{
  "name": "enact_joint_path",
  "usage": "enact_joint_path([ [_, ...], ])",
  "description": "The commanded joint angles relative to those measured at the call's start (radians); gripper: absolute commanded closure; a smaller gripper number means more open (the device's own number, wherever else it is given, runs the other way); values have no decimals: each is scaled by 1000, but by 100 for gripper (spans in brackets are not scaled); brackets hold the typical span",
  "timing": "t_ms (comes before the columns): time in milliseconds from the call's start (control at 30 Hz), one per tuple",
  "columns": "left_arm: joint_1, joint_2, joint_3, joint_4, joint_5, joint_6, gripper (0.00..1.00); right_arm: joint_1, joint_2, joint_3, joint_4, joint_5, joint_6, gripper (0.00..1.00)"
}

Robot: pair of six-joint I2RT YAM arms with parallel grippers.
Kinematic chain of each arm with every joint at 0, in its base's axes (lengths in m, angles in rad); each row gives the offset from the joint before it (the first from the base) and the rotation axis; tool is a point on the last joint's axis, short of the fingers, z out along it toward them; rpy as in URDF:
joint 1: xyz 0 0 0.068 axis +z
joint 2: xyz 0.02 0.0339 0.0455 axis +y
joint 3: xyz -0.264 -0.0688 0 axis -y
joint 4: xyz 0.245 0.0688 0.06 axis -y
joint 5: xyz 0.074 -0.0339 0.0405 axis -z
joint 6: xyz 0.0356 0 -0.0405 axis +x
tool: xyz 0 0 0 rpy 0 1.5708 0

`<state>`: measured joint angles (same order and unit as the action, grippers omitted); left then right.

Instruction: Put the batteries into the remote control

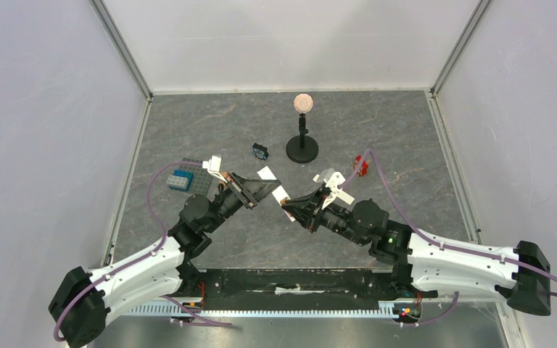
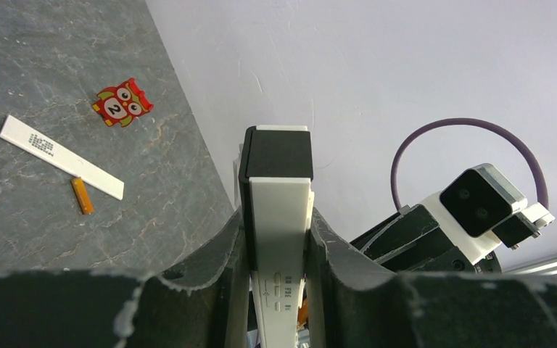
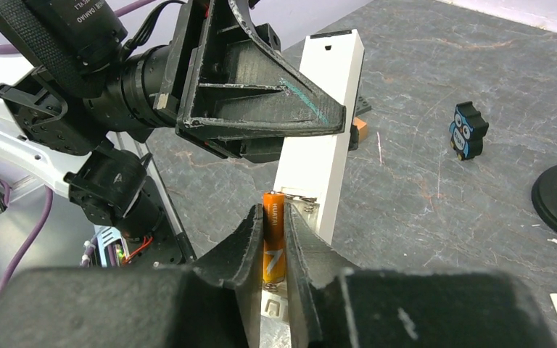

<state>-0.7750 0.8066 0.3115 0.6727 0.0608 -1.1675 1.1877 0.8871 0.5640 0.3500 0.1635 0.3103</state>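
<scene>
My left gripper is shut on the white remote control and holds it above the table, black end outward. In the right wrist view the remote control shows its open battery compartment with springs. My right gripper is shut on an orange battery, held lengthwise in or just over that compartment. My right gripper meets the left one mid-table. A second orange battery lies on the table beside a flat white strip.
A red owl piece lies near the strip and shows too in the top view. A blue owl piece and a black stand with a copper disc sit behind. A grey baseplate with a blue brick lies left.
</scene>
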Motion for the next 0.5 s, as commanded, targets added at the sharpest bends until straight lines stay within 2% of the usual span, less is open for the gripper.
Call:
enact_joint_path([
  [0, -4, -4, 46, 63, -4, -39, 98, 4, 14, 37, -39, 22, 8, 82],
  [167, -6, -2, 46, 56, -3, -38, 98, 4, 4, 60, -54, 34, 40, 71],
  [467, -5, 5, 40, 57, -4, -34, 98, 4, -16, 137, -114, 36, 91, 59],
])
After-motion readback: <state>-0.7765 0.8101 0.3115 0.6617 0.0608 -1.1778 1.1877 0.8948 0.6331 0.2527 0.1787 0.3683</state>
